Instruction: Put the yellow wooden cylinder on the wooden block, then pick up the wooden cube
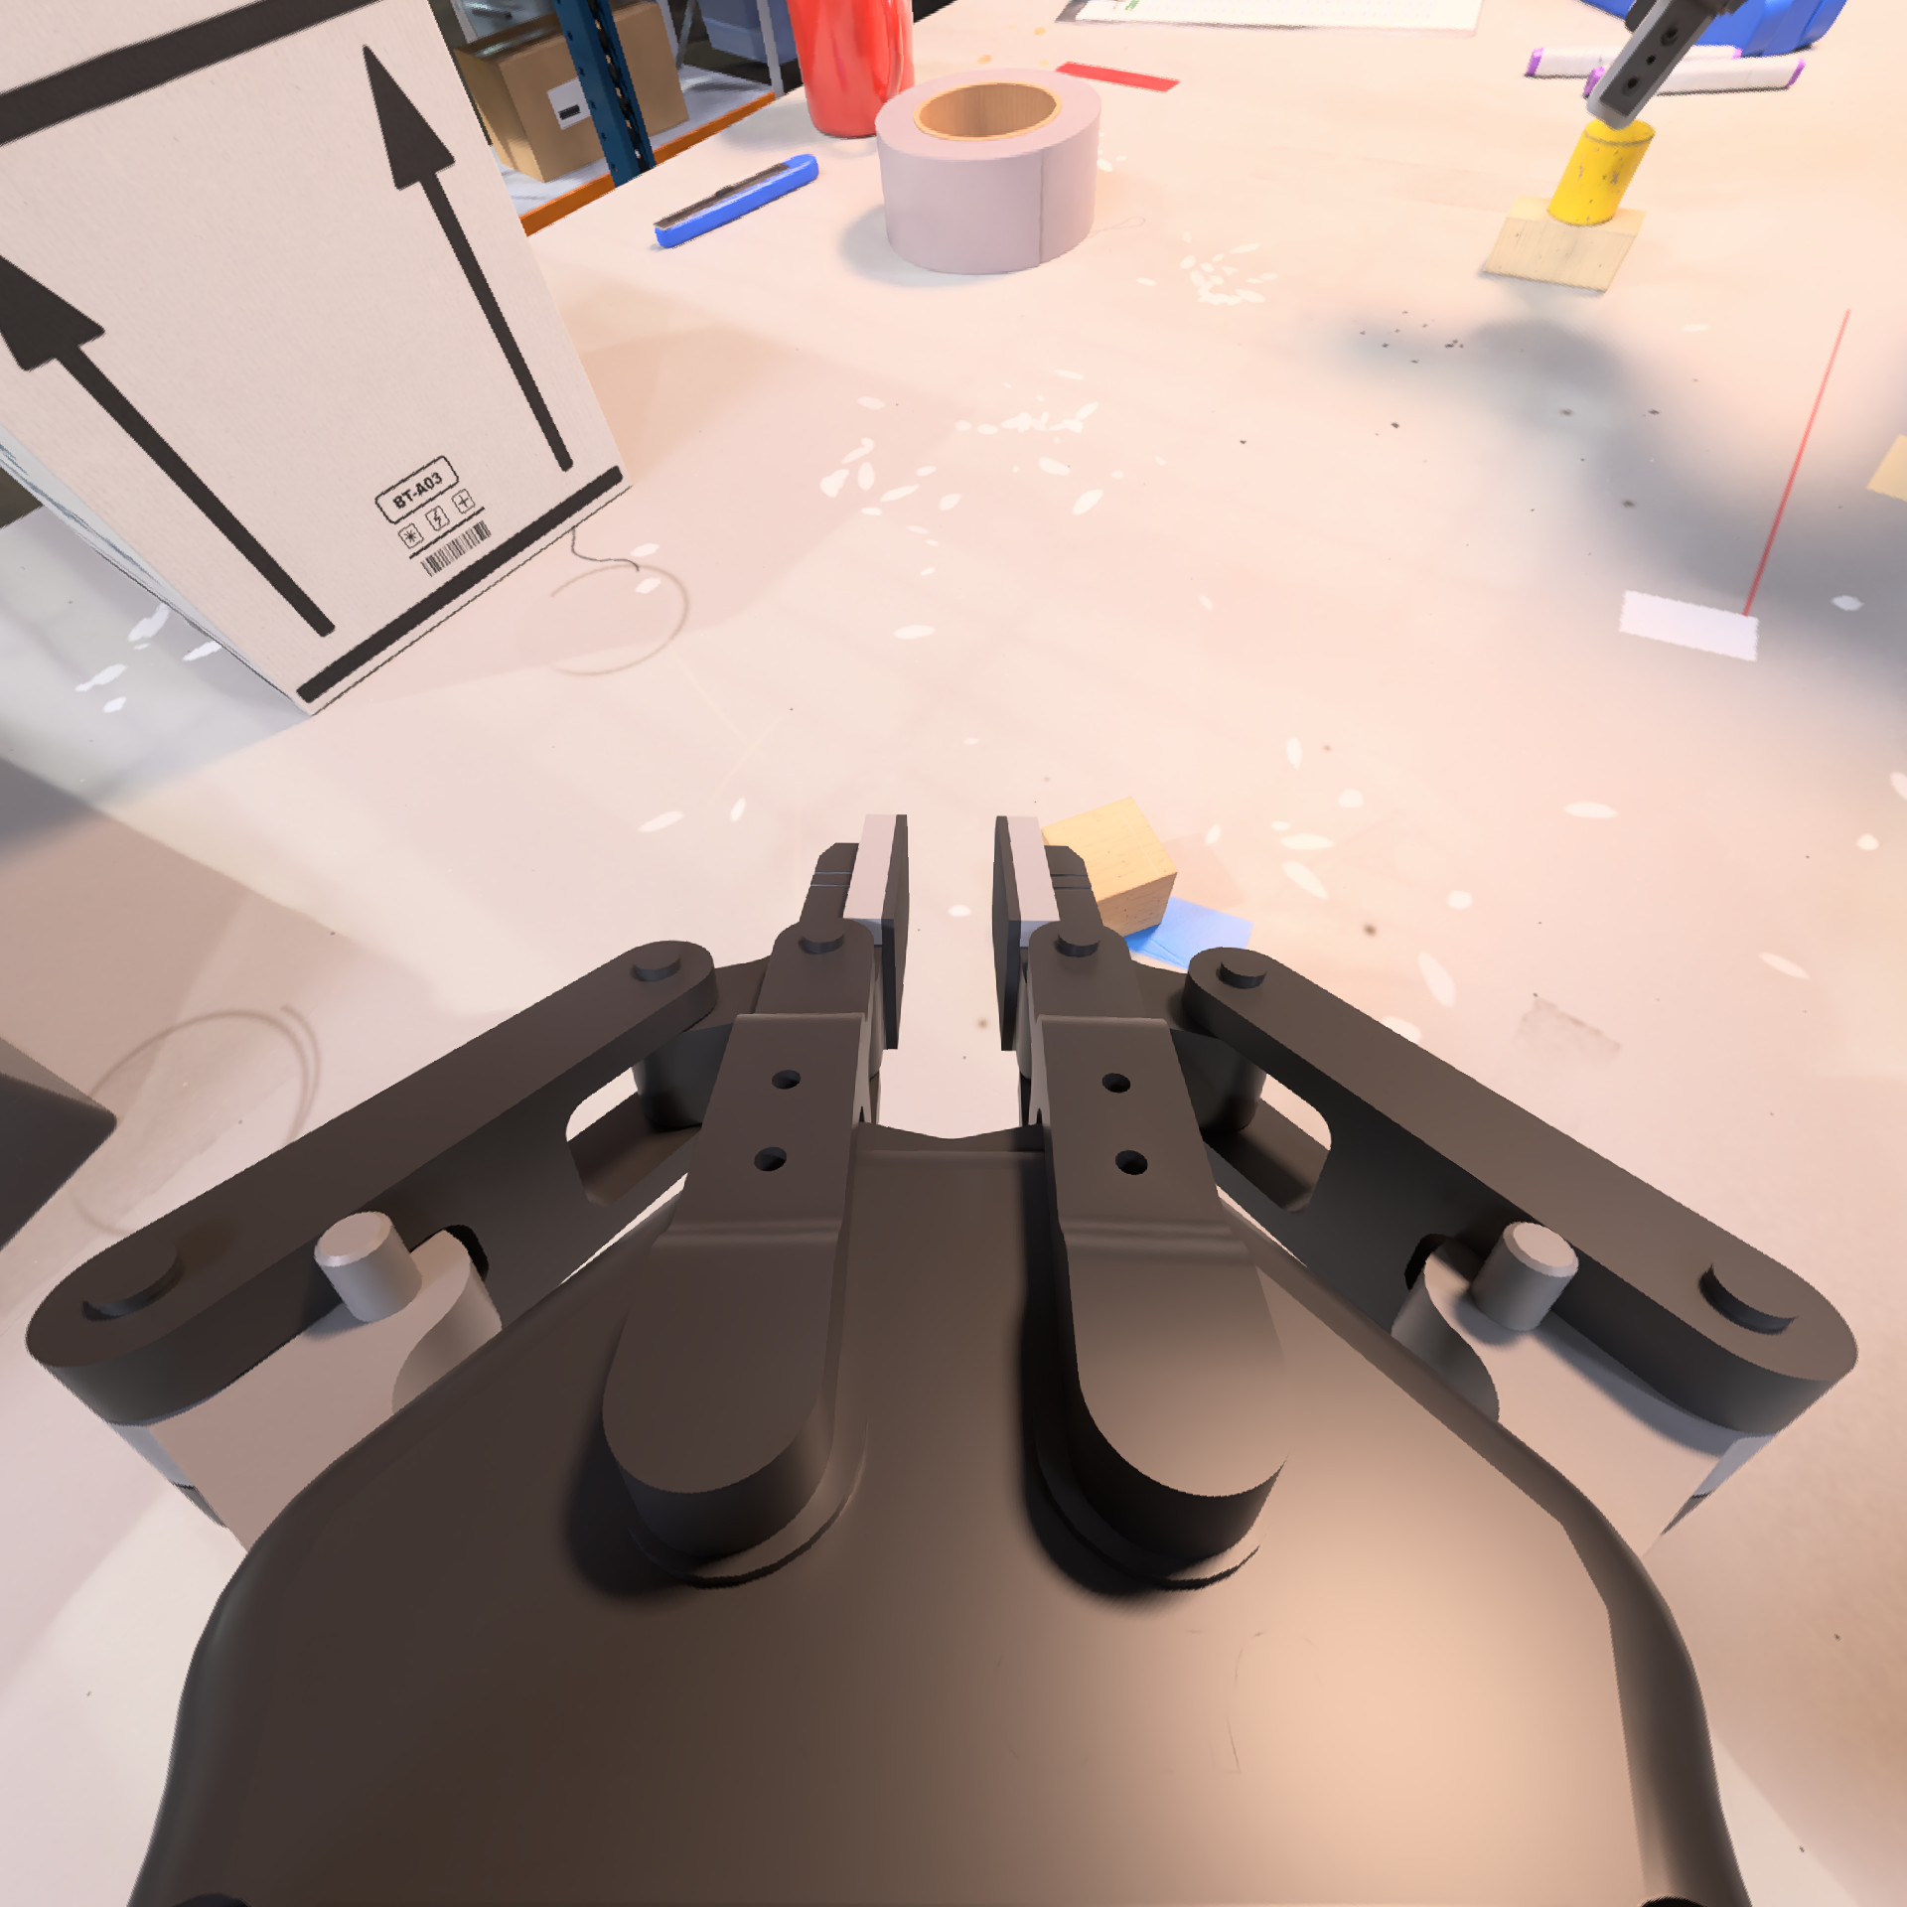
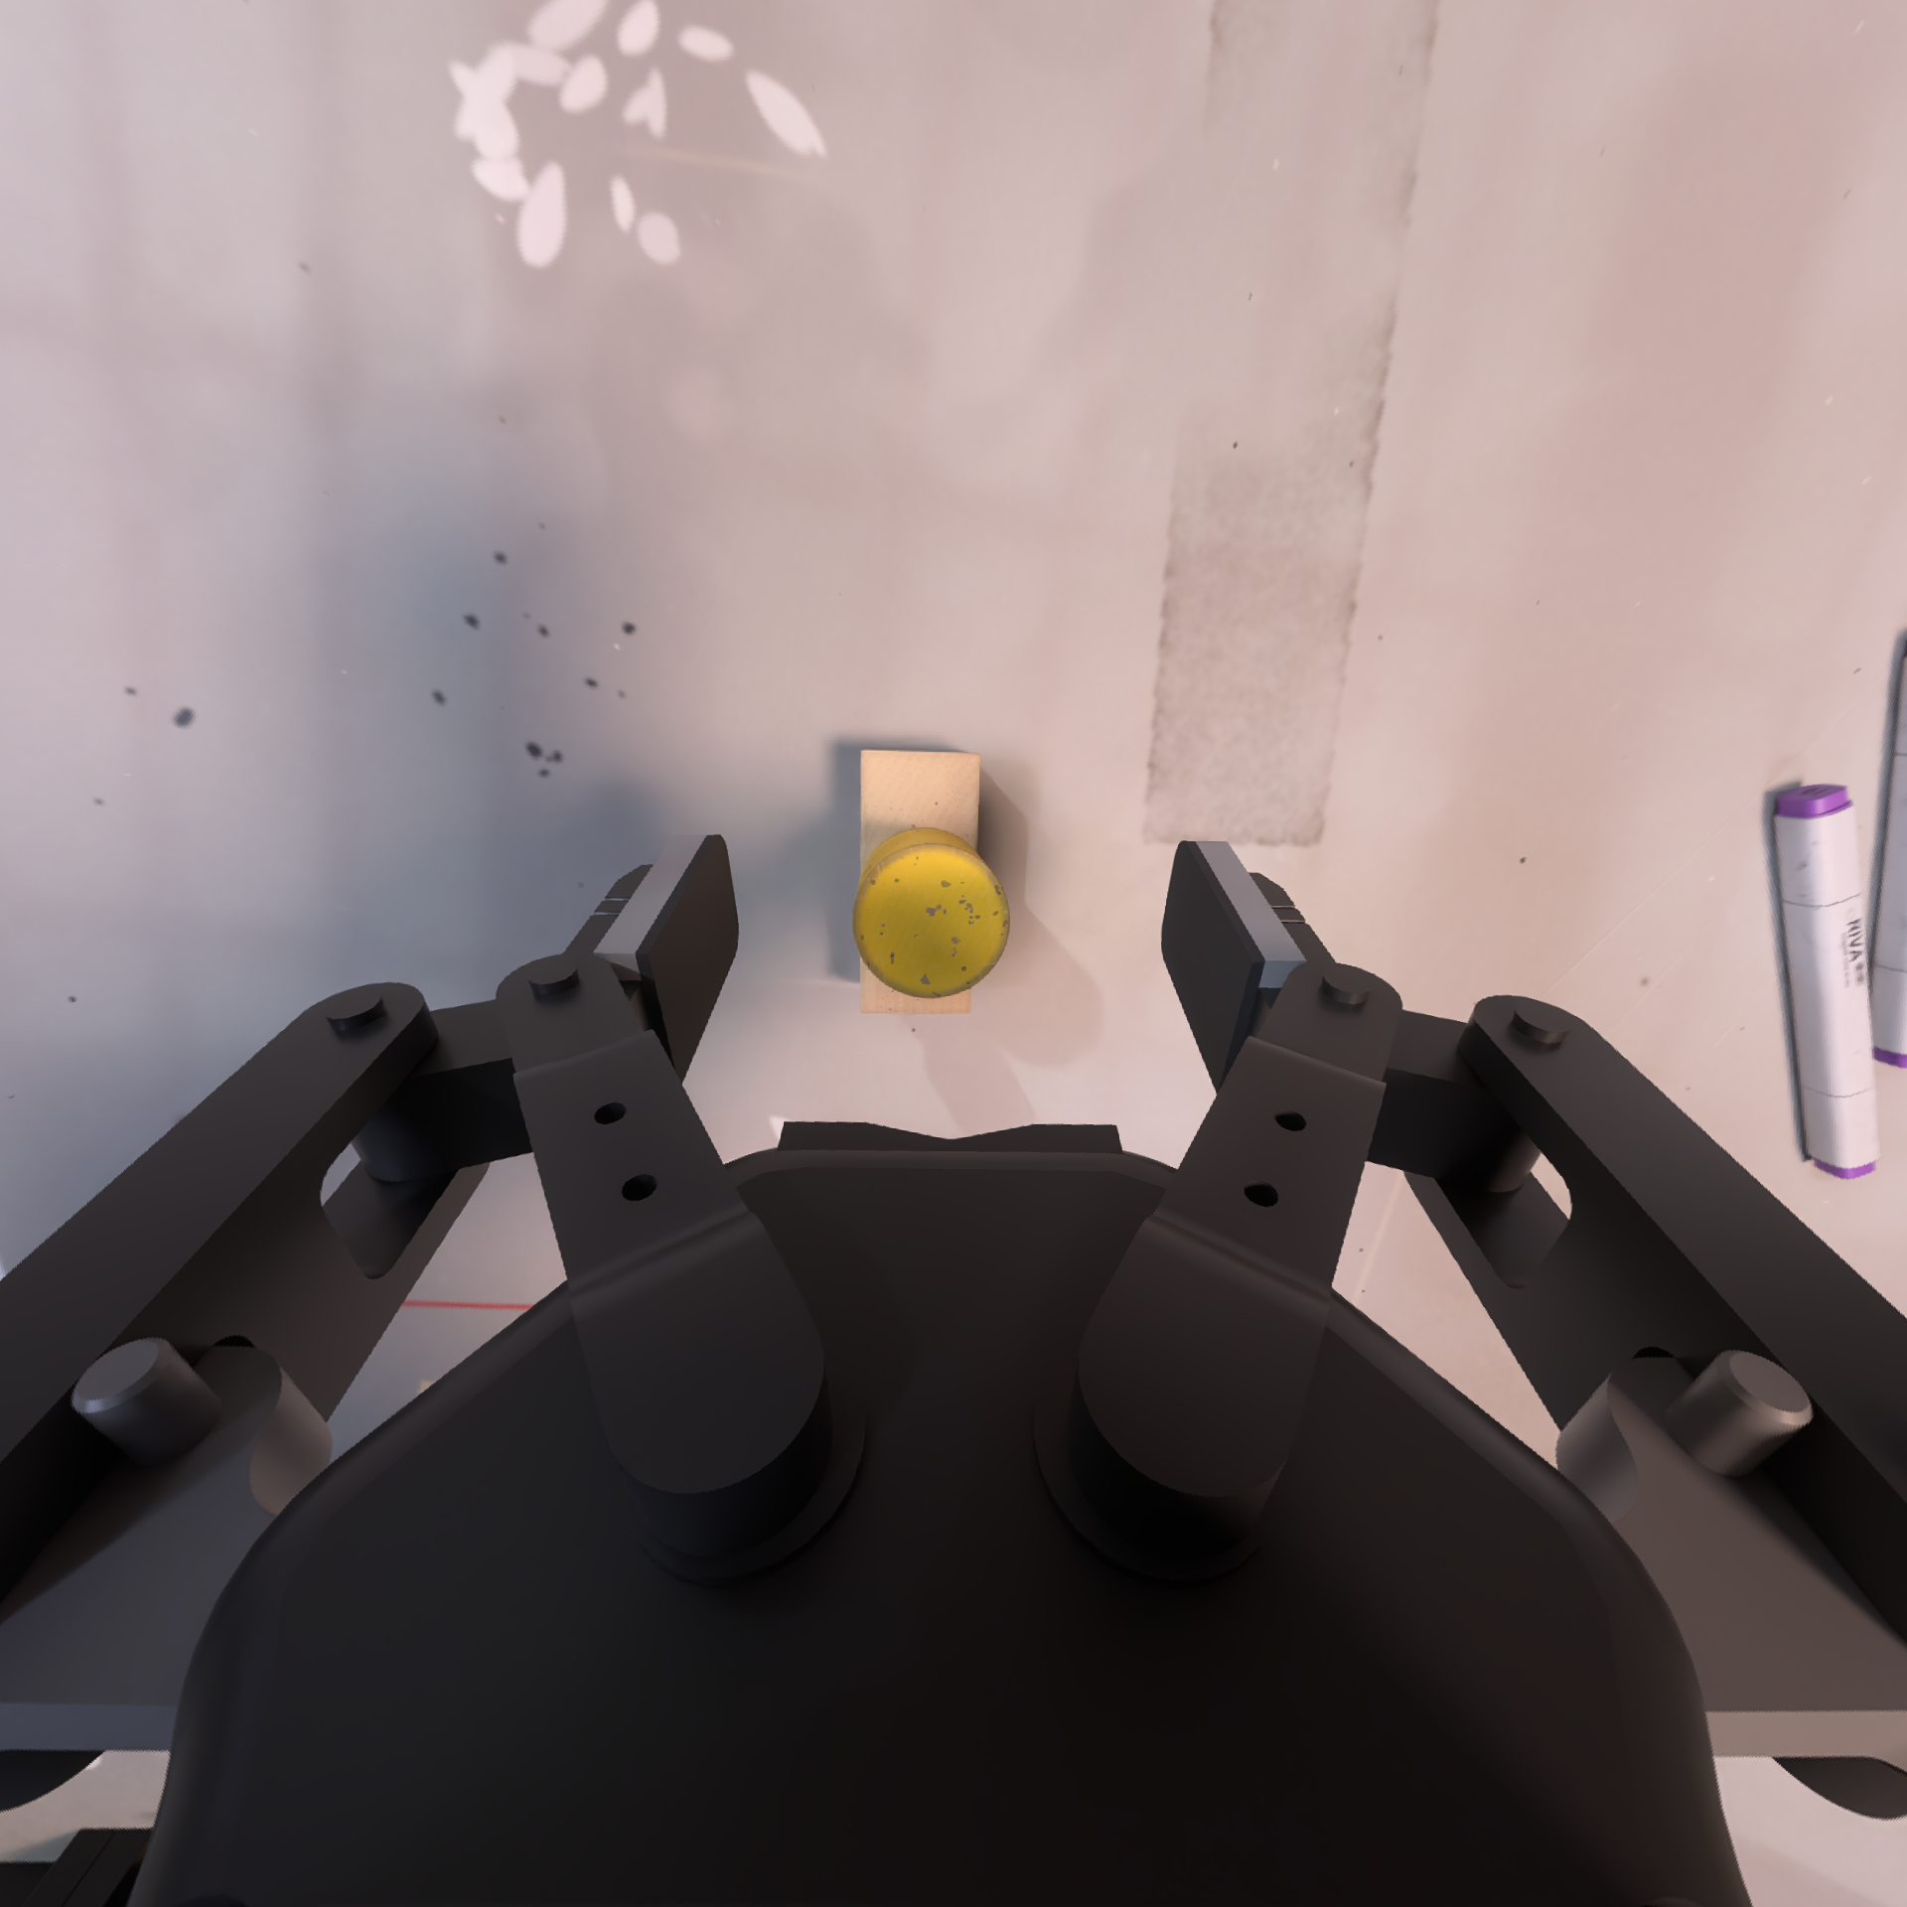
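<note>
The yellow wooden cylinder (image 2: 932, 922) stands upright on the pale wooden block (image 2: 918, 789). My right gripper (image 2: 949, 898) is open and empty, straight above the cylinder, with a finger on each side and clear of it. In the left wrist view the cylinder (image 1: 1600, 170) and block (image 1: 1558, 248) show at the far right, with the right gripper (image 1: 1641, 72) just over them. The wooden cube (image 1: 1120, 857) lies on the table just right of my left gripper (image 1: 951, 867). That gripper's fingers are nearly together with a narrow gap and hold nothing.
A blue paper slip (image 1: 1187, 929) lies under the cube's near edge. A tilted cardboard box (image 1: 258, 341) stands at the left. A tape roll (image 1: 986, 170), a blue knife (image 1: 738, 196) and a red vessel (image 1: 851, 62) are farther back. Purple-capped markers (image 2: 1827, 991) lie right of the block.
</note>
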Motion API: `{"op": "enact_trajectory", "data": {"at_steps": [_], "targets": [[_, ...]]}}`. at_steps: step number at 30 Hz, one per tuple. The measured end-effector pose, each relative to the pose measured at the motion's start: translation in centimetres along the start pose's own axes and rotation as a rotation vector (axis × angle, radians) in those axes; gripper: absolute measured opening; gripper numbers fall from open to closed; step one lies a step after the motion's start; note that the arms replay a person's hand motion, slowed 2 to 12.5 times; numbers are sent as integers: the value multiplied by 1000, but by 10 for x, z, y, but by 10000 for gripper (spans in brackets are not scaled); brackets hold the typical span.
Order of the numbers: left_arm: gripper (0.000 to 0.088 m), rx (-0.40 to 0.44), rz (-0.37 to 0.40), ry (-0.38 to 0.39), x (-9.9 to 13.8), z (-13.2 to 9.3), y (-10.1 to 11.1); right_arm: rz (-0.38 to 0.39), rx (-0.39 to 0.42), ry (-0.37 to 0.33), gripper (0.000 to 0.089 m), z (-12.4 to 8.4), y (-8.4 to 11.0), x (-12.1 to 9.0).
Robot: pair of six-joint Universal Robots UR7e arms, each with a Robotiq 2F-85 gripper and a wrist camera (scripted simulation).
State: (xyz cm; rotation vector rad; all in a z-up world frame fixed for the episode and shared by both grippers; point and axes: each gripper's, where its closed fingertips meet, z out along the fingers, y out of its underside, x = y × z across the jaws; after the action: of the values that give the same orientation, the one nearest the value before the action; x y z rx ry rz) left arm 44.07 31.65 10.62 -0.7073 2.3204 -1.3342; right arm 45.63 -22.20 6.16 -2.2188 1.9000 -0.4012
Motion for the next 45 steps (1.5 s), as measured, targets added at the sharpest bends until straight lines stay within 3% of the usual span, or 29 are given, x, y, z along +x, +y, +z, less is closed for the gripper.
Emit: {"op": "enact_trajectory", "data": {"at_steps": [12,20,25,32,45], "targets": [[149,-2,-6,8,1,3,1,-130,89,28,770,-49,-28,-22],[149,-3,1,14,4,5,0,-255,137,51,785,-81,-48,-64],[150,6,1,11,5,4,-3,-357,185,15,784,-96,-59,-111],[154,51,-7,-2,6,-1,-13,-473,300,-84,785,-108,-74,-194],[177,195,-52,-37,3,-19,-39,-624,379,-356,837,-92,-77,-344]]}}
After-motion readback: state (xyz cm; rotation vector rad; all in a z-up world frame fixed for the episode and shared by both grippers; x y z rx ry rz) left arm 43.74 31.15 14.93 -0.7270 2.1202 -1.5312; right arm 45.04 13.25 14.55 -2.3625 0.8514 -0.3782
